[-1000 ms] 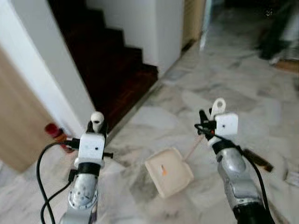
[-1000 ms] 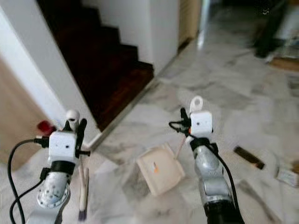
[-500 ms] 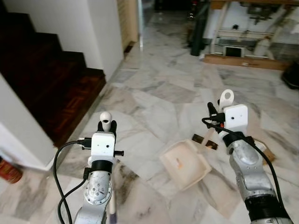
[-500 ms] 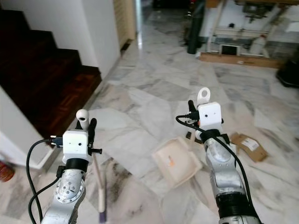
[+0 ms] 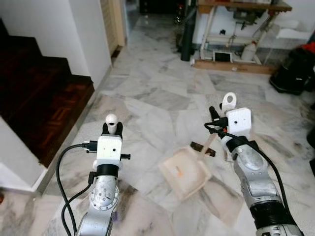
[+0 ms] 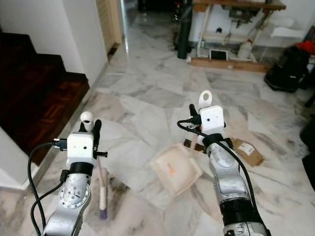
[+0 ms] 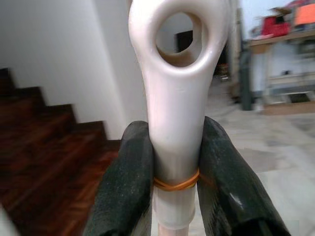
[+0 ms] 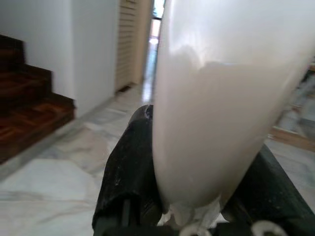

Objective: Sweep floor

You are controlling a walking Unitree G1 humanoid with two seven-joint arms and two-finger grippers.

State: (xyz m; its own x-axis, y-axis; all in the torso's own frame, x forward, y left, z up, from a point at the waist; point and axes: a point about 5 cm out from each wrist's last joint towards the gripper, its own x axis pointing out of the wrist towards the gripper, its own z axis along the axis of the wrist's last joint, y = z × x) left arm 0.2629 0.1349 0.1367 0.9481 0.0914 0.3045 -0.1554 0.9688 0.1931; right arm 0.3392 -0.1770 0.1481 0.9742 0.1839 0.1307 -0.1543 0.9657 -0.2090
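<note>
My left gripper (image 5: 112, 132) is shut on the top of a cream broom handle (image 7: 177, 98), which has a hole at its end and a rubber band where the black fingers (image 7: 125, 172) clamp it. The broom's shaft (image 6: 101, 179) runs down to purple bristles (image 6: 102, 214) on the marble floor. My right gripper (image 5: 219, 124) is shut on the cream dustpan handle (image 8: 216, 113), whose ring end (image 5: 229, 101) sticks up above the wrist. The cream dustpan (image 5: 184, 169) rests on the floor between my arms, with a small orange speck inside it.
Dark wooden stairs (image 5: 34, 108) and a white wall corner (image 5: 93, 34) are on the left. A flat cardboard piece (image 6: 246, 150) and a small dark object (image 5: 203, 147) lie near the dustpan. A table (image 5: 236, 7) with clutter, a dark post (image 5: 187, 34) and a black bag (image 5: 290, 73) stand at the back right.
The whole view has swung to the right: the stairs slid left, the red can left the picture, and the back room came into sight. Both grippers keep their hold.
</note>
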